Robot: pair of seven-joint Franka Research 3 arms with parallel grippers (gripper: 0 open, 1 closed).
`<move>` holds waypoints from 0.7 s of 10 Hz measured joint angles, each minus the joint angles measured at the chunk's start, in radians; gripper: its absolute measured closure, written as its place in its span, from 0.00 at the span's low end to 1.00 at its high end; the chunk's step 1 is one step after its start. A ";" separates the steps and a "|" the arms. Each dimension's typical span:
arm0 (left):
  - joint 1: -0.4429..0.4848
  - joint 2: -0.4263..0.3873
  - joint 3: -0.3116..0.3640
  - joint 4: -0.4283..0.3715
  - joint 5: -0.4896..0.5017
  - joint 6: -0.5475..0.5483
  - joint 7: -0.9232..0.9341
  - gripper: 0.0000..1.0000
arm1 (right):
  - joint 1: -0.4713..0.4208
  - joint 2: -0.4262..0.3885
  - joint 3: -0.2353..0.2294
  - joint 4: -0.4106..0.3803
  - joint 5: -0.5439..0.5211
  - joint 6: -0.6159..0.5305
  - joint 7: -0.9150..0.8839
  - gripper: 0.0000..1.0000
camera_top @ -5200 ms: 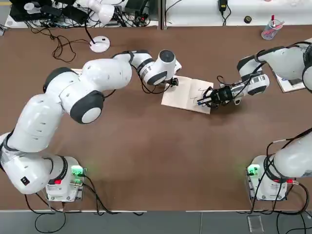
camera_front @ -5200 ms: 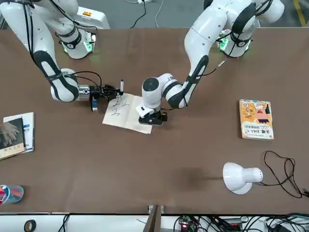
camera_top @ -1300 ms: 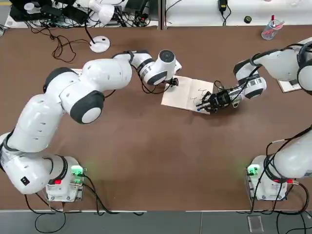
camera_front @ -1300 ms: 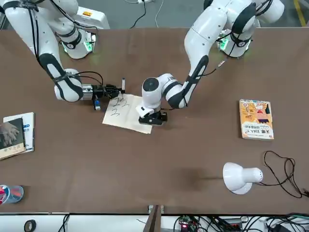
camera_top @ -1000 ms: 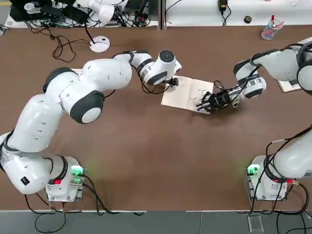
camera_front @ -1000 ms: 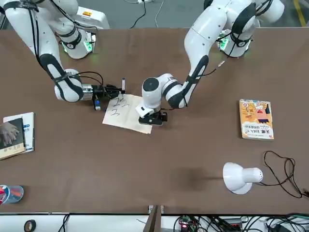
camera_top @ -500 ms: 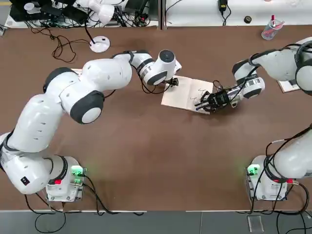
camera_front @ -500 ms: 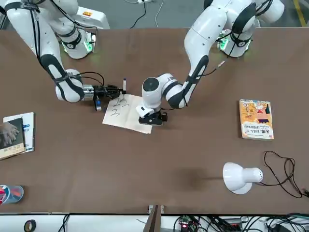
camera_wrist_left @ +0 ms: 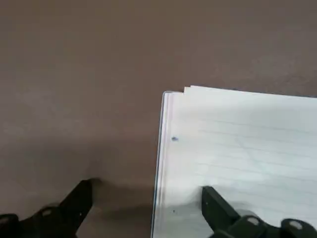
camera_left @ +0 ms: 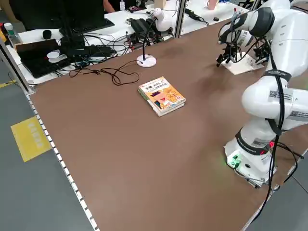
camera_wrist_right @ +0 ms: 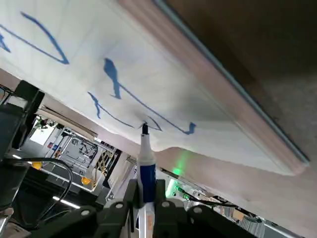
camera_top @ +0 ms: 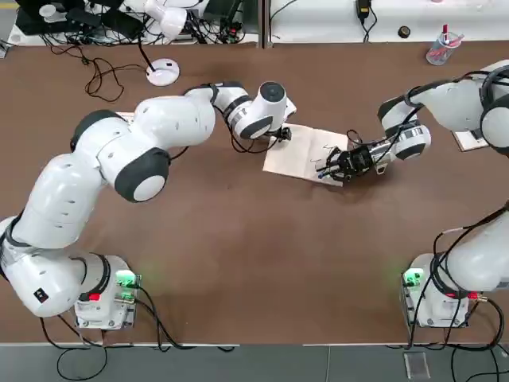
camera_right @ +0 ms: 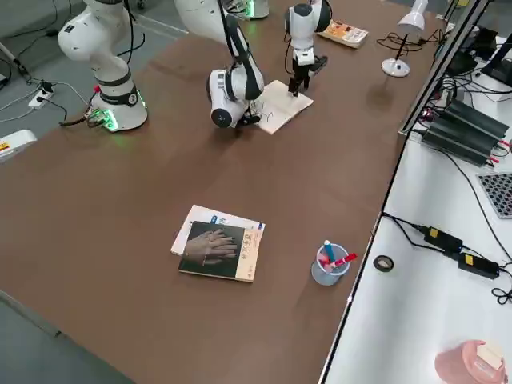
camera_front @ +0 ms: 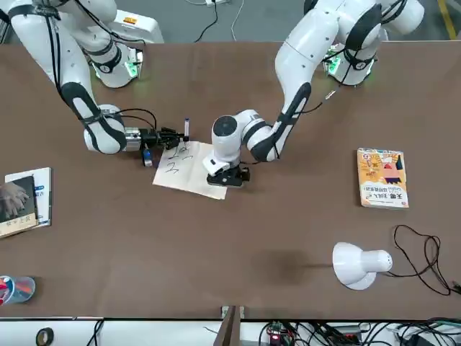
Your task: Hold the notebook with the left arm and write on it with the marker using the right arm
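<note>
the brown matte table (camera_top: pixel 238 239) lies bare on the near side of the flat, cream, lined notebook (camera_top: pixel 306 153), which sits mid-table with its long axis slanting left-far to right-near. the left gripper (camera_wrist_left: pixel 148 208) presses its far-left corner, fingers spread, one on paper, one on the table. the right gripper (camera_wrist_right: pixel 143 196) pinches the slim marker (camera_wrist_right: pixel 145 163), whose tip touches the page's right part among blue strokes.
</note>
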 joint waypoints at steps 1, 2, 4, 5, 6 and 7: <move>0.000 0.000 0.000 0.000 0.000 0.000 0.000 0.00 | 0.000 0.001 -0.001 0.005 0.001 0.001 -0.001 0.83; 0.000 0.000 0.000 0.000 0.000 0.000 0.000 0.00 | 0.000 0.001 -0.003 0.010 0.001 0.002 -0.001 0.83; 0.000 0.000 0.000 0.000 0.000 0.000 0.000 0.00 | 0.000 0.003 -0.007 0.022 0.001 0.005 -0.002 0.83; 0.000 0.000 0.000 0.000 0.000 0.000 0.000 0.00 | -0.001 0.003 -0.009 0.027 0.001 0.007 -0.002 0.83; 0.000 0.000 0.000 0.000 0.000 0.000 0.000 0.00 | -0.001 0.003 -0.014 0.032 0.001 0.010 -0.005 0.83; 0.000 0.000 0.000 0.000 0.000 0.000 0.000 0.00 | -0.002 0.004 -0.021 0.036 -0.002 0.011 -0.010 0.83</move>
